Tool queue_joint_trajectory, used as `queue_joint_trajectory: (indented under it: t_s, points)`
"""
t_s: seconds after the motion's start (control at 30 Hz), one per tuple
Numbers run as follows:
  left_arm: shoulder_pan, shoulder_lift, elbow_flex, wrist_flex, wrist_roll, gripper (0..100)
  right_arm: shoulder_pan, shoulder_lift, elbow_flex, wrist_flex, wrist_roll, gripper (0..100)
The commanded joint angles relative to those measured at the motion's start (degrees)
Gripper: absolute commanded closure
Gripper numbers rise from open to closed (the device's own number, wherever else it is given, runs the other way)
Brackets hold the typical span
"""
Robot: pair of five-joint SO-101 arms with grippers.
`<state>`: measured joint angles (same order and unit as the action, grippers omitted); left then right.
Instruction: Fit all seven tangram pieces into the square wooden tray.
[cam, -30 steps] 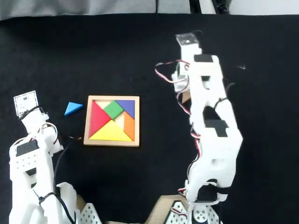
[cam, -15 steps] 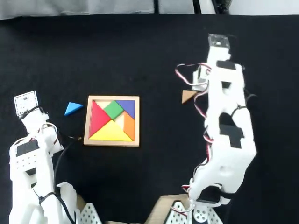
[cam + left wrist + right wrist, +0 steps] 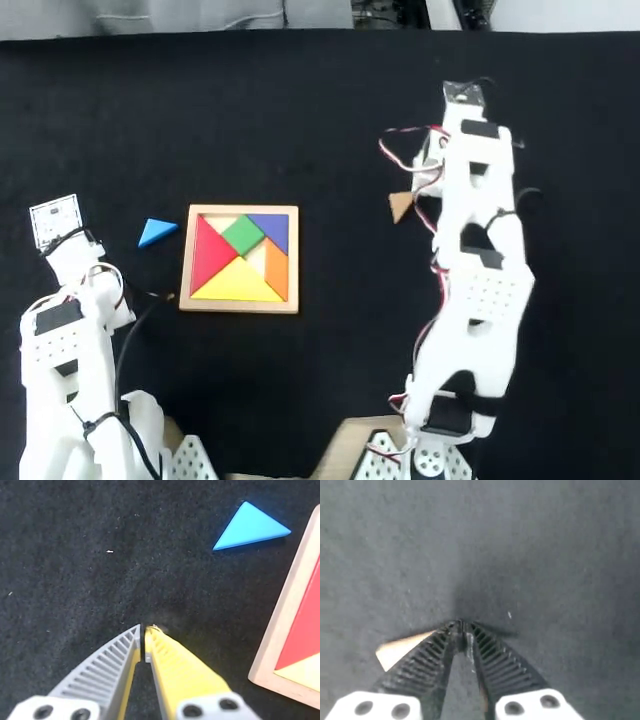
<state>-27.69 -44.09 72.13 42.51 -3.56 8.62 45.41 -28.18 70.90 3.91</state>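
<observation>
black table [image 3: 300, 120] | right gripper [image 3: 463, 626] closed, empty; tan triangle [image 3: 400, 649] just beside it | left gripper [image 3: 143, 629] closed; blue triangle [image 3: 250, 526] apart

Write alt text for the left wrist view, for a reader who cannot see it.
A shut grey-and-yellow gripper points at black cloth. A blue triangle lies loose beyond it, near the wooden tray, whose corner holds a red piece and a yellow piece.

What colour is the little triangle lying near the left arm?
The triangle is blue; the left wrist view shows it best.
</observation>
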Motion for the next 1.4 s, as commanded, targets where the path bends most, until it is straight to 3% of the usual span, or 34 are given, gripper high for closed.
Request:
queue_joint_trajectory:
  t_s: [0.0, 0.2, 0.47, 0.7, 0.87, 1.17, 1.37]
  points:
    - [0.0, -1.0, -0.2, -0.9, 0.4, 97, -4.6, 0.7, -9.7, 3.3, 0.8, 98.7]
    - [0.0, -1.0, -0.2, -0.9, 0.4, 97, -9.6, 3.0, -12.9, 6.7, 0.9, 98.7]
    - [0.0, -1.0, -0.2, -0.9, 0.4, 97, -5.1, -7.3, -12.3, 13.5, 1.3, 98.8]
    - [1.2, -0.9, -0.1, -0.9, 0.4, 97, -4.6, -11.1, -12.3, 20.0, 22.7, 98.8]
    - [1.4, -0.9, -0.1, -0.9, 0.4, 97, -4.9, -11.6, -8.9, 18.0, 23.2, 98.8]
    - [1.3, -0.7, -0.1, -0.9, 0.4, 97, -14.1, -11.1, -9.1, 14.9, 23.0, 98.8]
    - [1.4, -0.6, -0.1, -0.9, 0.4, 97, -14.6, -9.7, -3.6, 12.2, 23.5, 98.8]
